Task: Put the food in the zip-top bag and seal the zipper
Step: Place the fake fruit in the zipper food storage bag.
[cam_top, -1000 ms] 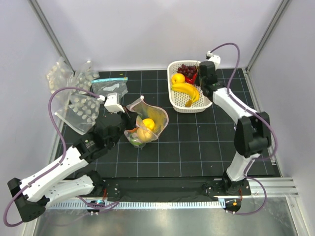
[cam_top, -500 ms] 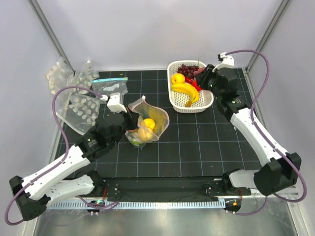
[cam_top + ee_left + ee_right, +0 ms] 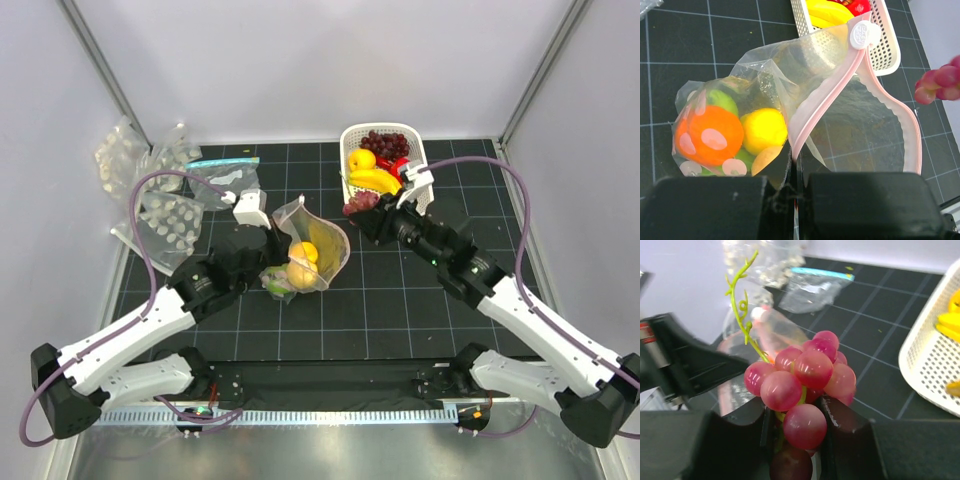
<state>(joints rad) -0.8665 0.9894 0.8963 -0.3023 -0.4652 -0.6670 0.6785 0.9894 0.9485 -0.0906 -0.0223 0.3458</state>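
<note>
The zip-top bag (image 3: 322, 252) stands open at mid-table, holding an orange (image 3: 710, 135), a yellow fruit (image 3: 764, 131) and something green. Its pinkish zipper (image 3: 840, 85) gapes wide, with a white slider (image 3: 864, 35) at the far end. My left gripper (image 3: 796, 170) is shut on the left side of the bag's rim and holds the mouth up. My right gripper (image 3: 797, 425) is shut on a bunch of red grapes (image 3: 805, 375), which hangs just right of the bag's mouth (image 3: 362, 203) and above the table.
A white basket (image 3: 416, 135) at the back right holds bananas (image 3: 375, 180), a yellow apple (image 3: 362, 158), dark grapes (image 3: 385, 142) and something red. Spare dotted bags (image 3: 150, 190) and a flat teal-strip bag (image 3: 225, 175) lie at the back left, against the wall.
My right arm has swung out of the basket, left and nearer, carrying the red grapes up to the bag's mouth. The left gripper and bag shifted slightly right.
</note>
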